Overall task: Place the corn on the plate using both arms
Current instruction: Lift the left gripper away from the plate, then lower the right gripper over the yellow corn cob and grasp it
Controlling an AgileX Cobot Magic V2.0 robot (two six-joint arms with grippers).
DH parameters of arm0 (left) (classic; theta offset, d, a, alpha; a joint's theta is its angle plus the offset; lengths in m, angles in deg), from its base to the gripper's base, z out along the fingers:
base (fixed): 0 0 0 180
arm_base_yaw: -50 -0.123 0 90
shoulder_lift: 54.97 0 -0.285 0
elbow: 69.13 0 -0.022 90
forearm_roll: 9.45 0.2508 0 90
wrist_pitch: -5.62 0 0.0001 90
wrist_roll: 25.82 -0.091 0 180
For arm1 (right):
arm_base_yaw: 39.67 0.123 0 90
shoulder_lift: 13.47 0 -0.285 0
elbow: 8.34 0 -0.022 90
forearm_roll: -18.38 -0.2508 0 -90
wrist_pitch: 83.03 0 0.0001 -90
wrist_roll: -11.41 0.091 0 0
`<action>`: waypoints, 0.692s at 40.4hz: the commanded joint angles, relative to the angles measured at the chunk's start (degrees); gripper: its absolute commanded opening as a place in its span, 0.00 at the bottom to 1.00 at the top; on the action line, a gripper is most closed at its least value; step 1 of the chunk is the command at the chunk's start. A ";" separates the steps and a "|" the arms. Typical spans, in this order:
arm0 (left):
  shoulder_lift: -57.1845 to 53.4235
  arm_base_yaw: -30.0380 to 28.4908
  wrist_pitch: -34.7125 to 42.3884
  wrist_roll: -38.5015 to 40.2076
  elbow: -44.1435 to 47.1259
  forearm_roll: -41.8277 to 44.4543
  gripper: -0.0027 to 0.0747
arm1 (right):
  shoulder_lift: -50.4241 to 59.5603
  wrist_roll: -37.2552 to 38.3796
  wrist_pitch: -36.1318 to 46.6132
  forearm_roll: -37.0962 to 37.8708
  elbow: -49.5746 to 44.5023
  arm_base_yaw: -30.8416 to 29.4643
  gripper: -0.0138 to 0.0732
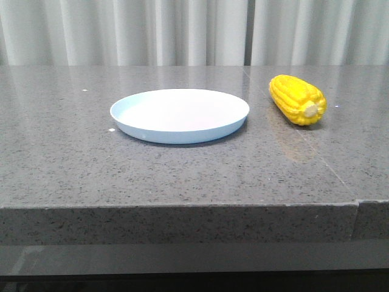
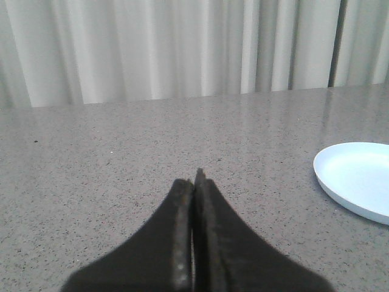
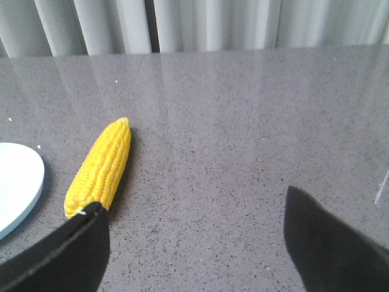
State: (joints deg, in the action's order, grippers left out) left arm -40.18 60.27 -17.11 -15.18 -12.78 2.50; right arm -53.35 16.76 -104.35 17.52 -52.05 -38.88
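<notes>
The yellow corn [image 1: 297, 99] lies on the grey table to the right of the pale blue plate [image 1: 180, 114], its pale stub end toward me. Neither gripper shows in the front view. In the left wrist view my left gripper [image 2: 196, 181] is shut and empty over bare table, with the plate's rim [image 2: 340, 185] off to one side. In the right wrist view my right gripper [image 3: 194, 204] is open wide and empty; the corn [image 3: 102, 166] lies just beyond one fingertip [image 3: 91, 213], outside the jaws, and the plate's edge [image 3: 33, 182] shows beside it.
The grey speckled table [image 1: 182, 176] has its front edge near me, with a seam at the right front [image 1: 357, 210]. White curtains [image 1: 182, 30] hang behind the table.
</notes>
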 commanded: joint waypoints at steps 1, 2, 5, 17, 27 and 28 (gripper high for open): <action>0.57 -0.14 4.81 0.25 -1.54 0.46 0.01 | -6.07 -0.26 3.27 0.23 5.08 -0.15 0.87; 0.57 -0.14 4.81 0.25 -1.54 0.46 0.01 | -7.60 -0.26 2.85 0.23 6.43 -0.15 0.86; 0.57 -0.14 4.81 0.25 -1.54 0.46 0.01 | -13.83 -0.26 -0.44 0.23 10.70 -0.09 0.86; 0.57 -0.14 4.81 0.25 -1.54 0.36 0.01 | -35.78 -0.26 -13.54 -5.18 28.32 2.52 0.86; 0.57 -0.14 4.81 0.25 -1.54 0.36 0.01 | -50.95 -0.26 -20.47 -8.89 40.74 9.61 0.86; 0.57 -0.14 4.81 0.25 -1.54 0.36 0.01 | -52.47 -0.26 -20.73 -9.19 41.67 10.14 0.86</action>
State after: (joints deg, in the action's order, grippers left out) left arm -40.18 60.27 -17.11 -15.18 -12.78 2.50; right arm -103.60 16.76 -125.94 10.03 -15.24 -30.25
